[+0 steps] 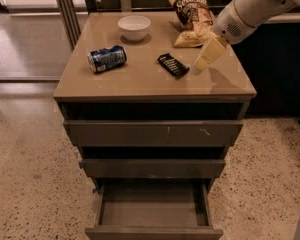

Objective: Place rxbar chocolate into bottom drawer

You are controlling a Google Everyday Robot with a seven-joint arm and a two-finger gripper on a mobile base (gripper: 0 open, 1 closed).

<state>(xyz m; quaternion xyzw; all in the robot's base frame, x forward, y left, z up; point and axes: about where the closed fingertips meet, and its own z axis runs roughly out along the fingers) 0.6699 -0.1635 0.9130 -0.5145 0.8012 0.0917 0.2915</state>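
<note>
The rxbar chocolate (172, 65), a small flat black bar with white lettering, lies on the cabinet top right of centre. My gripper (206, 57) hangs just to its right, cream-coloured fingers pointing down-left toward it, a little above the top and holding nothing. The bottom drawer (152, 208) is pulled out and empty inside. The two drawers above it are pushed in.
A blue soda can (107, 58) lies on its side at the left. A white bowl (134, 27) stands at the back. A black-and-yellow chip bag (194, 16) lies at the back right, behind my arm. The floor around is speckled stone.
</note>
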